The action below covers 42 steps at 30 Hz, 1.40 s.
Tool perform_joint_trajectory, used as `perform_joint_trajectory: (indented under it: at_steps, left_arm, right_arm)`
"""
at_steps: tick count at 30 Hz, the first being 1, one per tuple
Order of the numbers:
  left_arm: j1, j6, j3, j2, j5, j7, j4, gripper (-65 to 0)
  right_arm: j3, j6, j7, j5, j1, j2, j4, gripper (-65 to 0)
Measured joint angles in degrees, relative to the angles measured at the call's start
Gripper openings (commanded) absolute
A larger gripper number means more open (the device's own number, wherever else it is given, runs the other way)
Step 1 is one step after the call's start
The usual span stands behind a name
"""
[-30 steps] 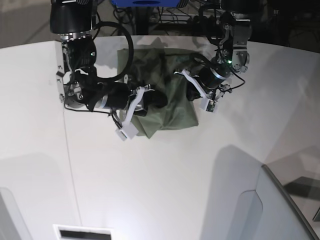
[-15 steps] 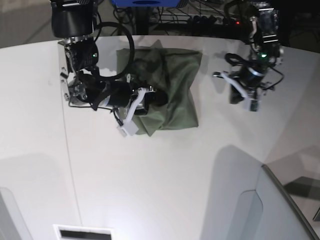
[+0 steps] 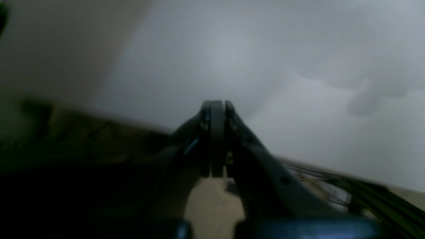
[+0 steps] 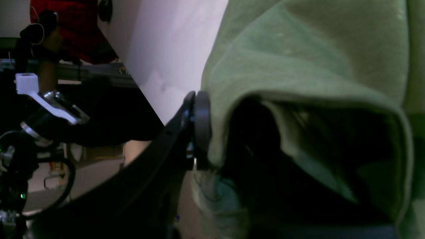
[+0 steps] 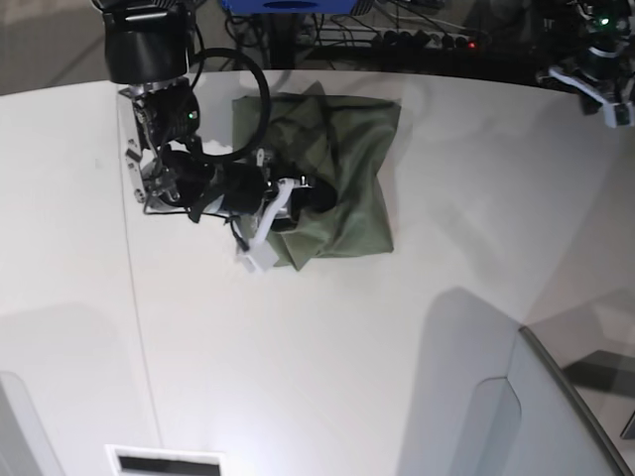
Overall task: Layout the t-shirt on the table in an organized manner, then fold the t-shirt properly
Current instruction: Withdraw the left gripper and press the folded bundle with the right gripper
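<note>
The right gripper [image 5: 316, 198] lay low over the t-shirt [image 5: 342, 178], its fingers nearly together and pinched on a fold of the green cloth; in the right wrist view one dark finger pad [image 4: 201, 129] pressed against the fabric's edge while the other was hidden inside the fold. The left gripper [image 3: 215, 109] had its fingers pressed together with nothing between them.

The t-shirt sat folded into a rough rectangle on the far middle of the table [image 5: 327, 357], its far edge close to the table's curved far rim. Bare white tabletop lay open on its left, right and near sides, with a grey angled panel [image 5: 556, 416] at the near right corner.

The right arm reached in from the far left, bent down and stretched rightward almost level with the table. The left arm was drawn up at the far right corner, well apart from the shirt.
</note>
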Motion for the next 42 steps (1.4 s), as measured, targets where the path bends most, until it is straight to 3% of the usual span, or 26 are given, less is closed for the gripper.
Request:
perform_joint_trajectory:
  at_steps: [6, 14, 20, 23, 27, 35, 42]
  left_arm:
    - [-0.31, -0.66, -0.15, 0.22, -0.33, -0.31, 0.22, -65.0]
    - [-0.31, -0.52, -0.20, 0.94, -0.20, -0.28, 0.15, -65.0]
    - [-0.28, -0.52, -0.20, 0.81, -0.20, -0.28, 0.07, -65.0]
    - [-0.28, -0.52, -0.20, 0.79, -0.20, -0.28, 0.07, -65.0]
    - [-0.28, -0.52, -0.20, 0.76, -0.20, -0.26, 0.07, -65.0]
    - [-0.28, -0.52, -0.22, 0.61, -0.17, -0.28, 0.00, -65.0]
    - [-0.28, -0.50, -0.22, 0.48, -0.02, -0.28, 0.00, -65.0]
  right_arm:
    - [-3.23, 0.04, 3.19, 4.13, 0.04, 0.04, -2.38, -64.7]
    - [-4.07, 0.00, 3.69, 4.15, 0.70, 0.22, -5.42, -63.2]
    - [-4.09, 0.00, 3.67, 4.17, 0.70, 0.15, -5.42, -37.8]
    - [-4.13, 0.00, 3.63, 4.20, 0.68, 0.09, -5.42, -30.5]
    - [-4.66, 0.00, 3.58, 4.17, 0.98, -0.09, -5.42, -30.0]
    - [-18.25, 0.00, 3.69, 11.65, 5.86, -0.79, -7.50, -30.0]
    - [-20.17, -0.24, -1.14, 12.59, 7.61, 1.64, 0.68, -30.3]
